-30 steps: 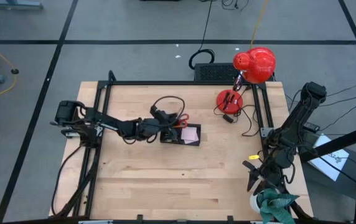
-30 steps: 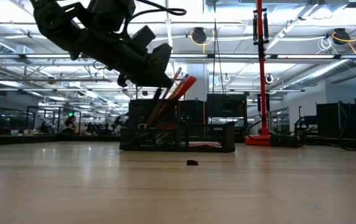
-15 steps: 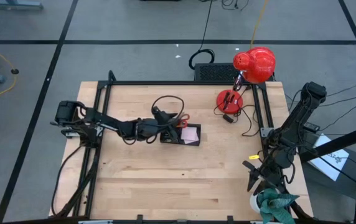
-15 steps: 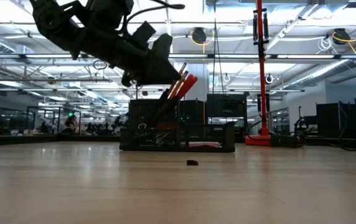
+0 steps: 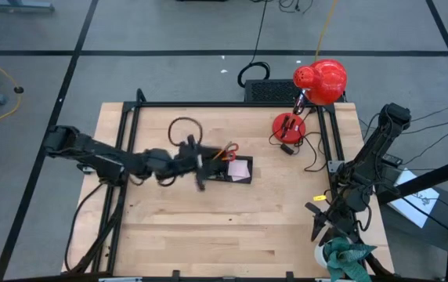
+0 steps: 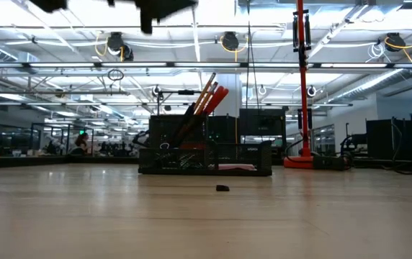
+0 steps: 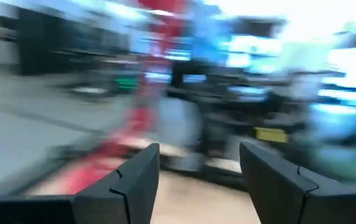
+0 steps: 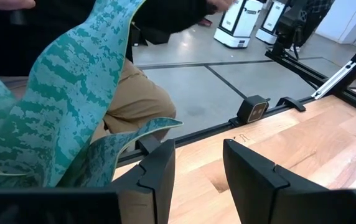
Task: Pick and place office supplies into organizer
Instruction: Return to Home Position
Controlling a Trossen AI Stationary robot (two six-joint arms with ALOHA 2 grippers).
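Note:
The black organizer (image 5: 225, 171) stands mid-table; its base rests on the wood (image 6: 206, 160). Orange pencils (image 6: 204, 97) and red-handled scissors (image 5: 230, 149) lean in its taller section. The pink sticky-note pad (image 5: 241, 168) lies in a low compartment. A tiny black clip (image 6: 222, 188) lies on the table in front. A small yellow piece (image 5: 319, 197) lies at the right. My left gripper (image 5: 199, 168) is open, just left of the organizer and high above it (image 6: 157, 8); nothing sits between its fingers (image 7: 200, 180). My right gripper (image 8: 198, 180) waits open at the near right (image 5: 318, 219).
A red lamp (image 5: 319, 80) with a round base (image 5: 288, 125) and its cable stands at the far right. A green plant-like object (image 5: 343, 258) sits beside my right gripper, its leaves (image 8: 72, 93) filling much of that wrist view. A person's tan trousers (image 8: 134, 106) show beyond the table.
My left gripper has opened above the organizer's taller section. It has then risen steeply and drawn back a little toward the table's left edge. The pencils and scissors stay leaning in the organizer.

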